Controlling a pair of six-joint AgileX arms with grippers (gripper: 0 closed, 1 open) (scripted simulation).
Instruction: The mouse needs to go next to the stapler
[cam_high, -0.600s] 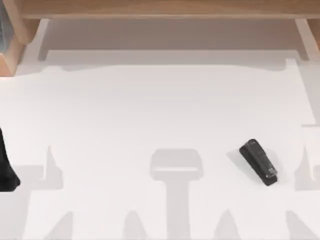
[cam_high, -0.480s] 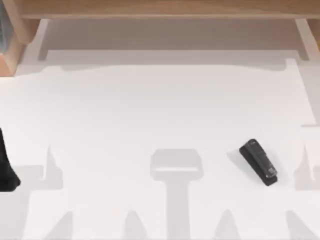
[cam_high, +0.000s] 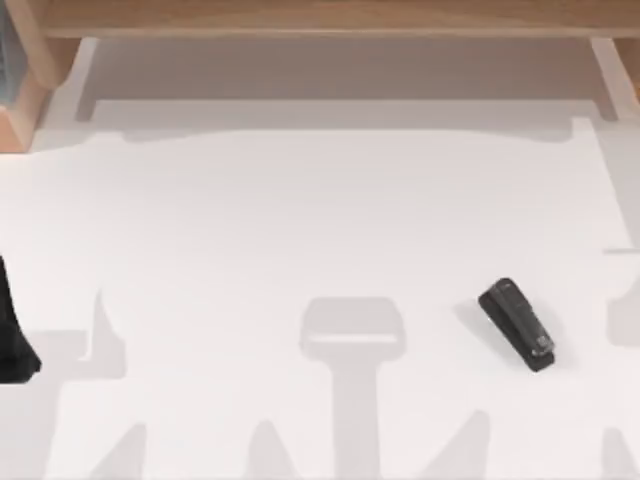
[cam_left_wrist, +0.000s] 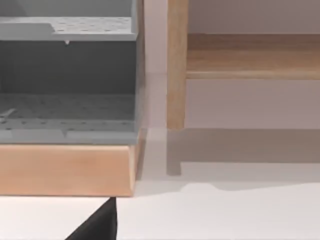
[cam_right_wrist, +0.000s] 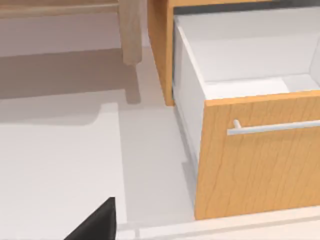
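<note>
Stapler (cam_high: 516, 324) sits at four o'clock; no mouse spotted. Search comes next. My pincers' grip: cannot tell.

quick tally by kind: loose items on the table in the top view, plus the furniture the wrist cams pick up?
Stapler, black, on the table: 1
Open wooden drawer with a metal handle: 1
Grey shelf unit on a wooden base: 1
Wooden shelf with legs: 1
Total: 4
</note>
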